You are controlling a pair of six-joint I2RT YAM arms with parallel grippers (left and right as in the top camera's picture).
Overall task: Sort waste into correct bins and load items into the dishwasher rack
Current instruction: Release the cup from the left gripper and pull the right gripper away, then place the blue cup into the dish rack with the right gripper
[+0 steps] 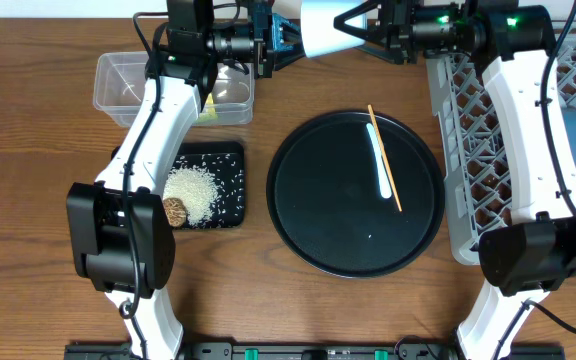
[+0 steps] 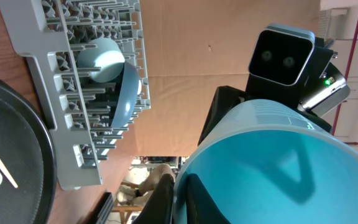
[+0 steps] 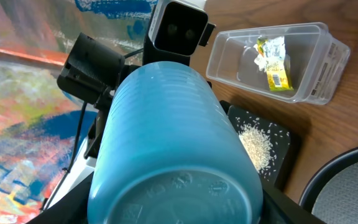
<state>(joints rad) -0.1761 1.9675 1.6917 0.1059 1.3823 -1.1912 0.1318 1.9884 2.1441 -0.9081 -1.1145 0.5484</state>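
While the left fingers (image 2: 161, 199) pinch the cup (image 1: 318, 28) rim fully closed, the right fingers (image 3: 284, 208) clasp its body, about half open. Cup hangs above worktop (image 1: 28, 250).

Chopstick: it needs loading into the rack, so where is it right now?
In the overhead view the chopstick lies on the round black tray, right of centre, alongside the white utensil, just left of the grey rack.

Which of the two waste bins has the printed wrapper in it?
The clear plastic tub: the printed wrapper lies inside it. The shallow black tray beside it holds rice grains and a brown food lump instead.
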